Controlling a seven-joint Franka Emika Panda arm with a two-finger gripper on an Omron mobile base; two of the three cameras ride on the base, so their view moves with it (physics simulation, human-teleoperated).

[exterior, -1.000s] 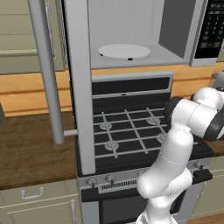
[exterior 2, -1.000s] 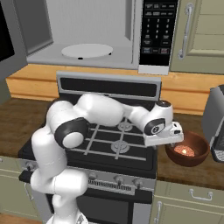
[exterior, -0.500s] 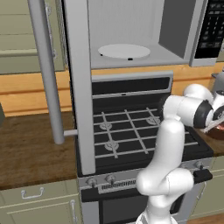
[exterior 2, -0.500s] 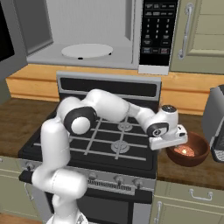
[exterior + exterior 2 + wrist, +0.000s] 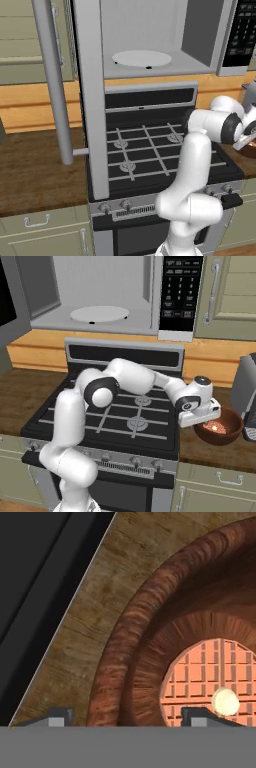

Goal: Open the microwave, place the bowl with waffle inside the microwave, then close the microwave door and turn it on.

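Dark wood countertop (image 5: 210, 453), lower right of right base view, beside black stove (image 5: 125, 421). Bowl (image 5: 220, 427) sits on it near stove edge, waffle (image 5: 210, 677) inside. Grey appliance (image 5: 246, 388) at far right edge stands on same counter. Left base view: counter (image 5: 35, 165) continues on left side of stove.

Left base view looked forward and down from behind the arm's left; right base view did likewise from its right. Both took in the stove (image 5: 150, 150) (image 5: 125, 411) and the open microwave (image 5: 150, 45) (image 5: 100, 296). Hand view looked closely down past the pincer (image 5: 122, 717) onto the bowl (image 5: 145, 637) on the worktop (image 5: 85, 622).
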